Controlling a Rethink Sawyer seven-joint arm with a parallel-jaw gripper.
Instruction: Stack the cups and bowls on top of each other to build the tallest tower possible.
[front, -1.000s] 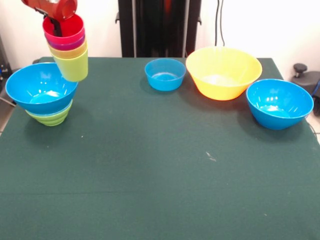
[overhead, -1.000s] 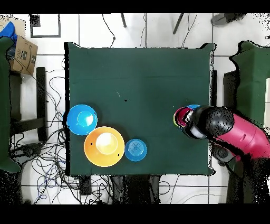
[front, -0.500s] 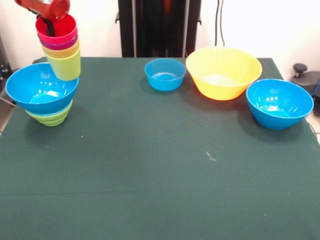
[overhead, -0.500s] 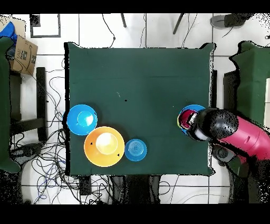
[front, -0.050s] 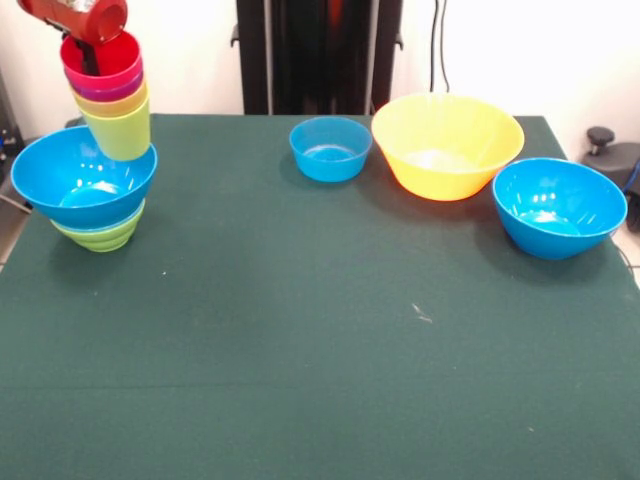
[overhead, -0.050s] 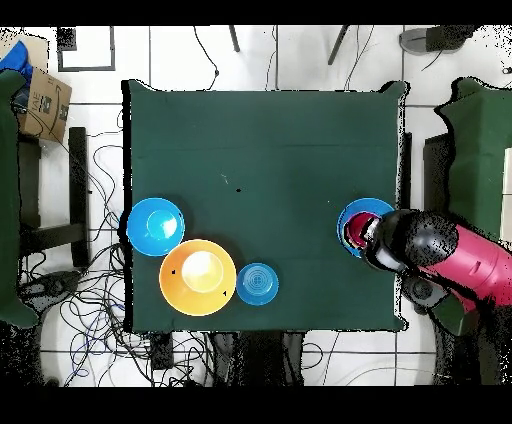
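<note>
At nine o'clock on the table, a blue bowl (front, -0.050s: 83, 177) sits nested on a green bowl (front, -0.050s: 100, 233). Above it the gripper (front, -0.050s: 88, 45) clamps a stack of cups (front, -0.050s: 107, 95), upright, mouths up. Toward two o'clock stand a small blue bowl (front, -0.050s: 330, 148), a yellow bowl (front, -0.050s: 447, 145) and another blue bowl (front, -0.050s: 558, 207), side by side.

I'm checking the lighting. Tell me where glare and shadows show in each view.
Front view: bright glare spots inside the yellow bowl and the big blue bowl beside it; soft shadows on the cloth under both. Overhead view: a pale glare patch in the yellow bowl's middle; the table looks evenly lit.
</note>
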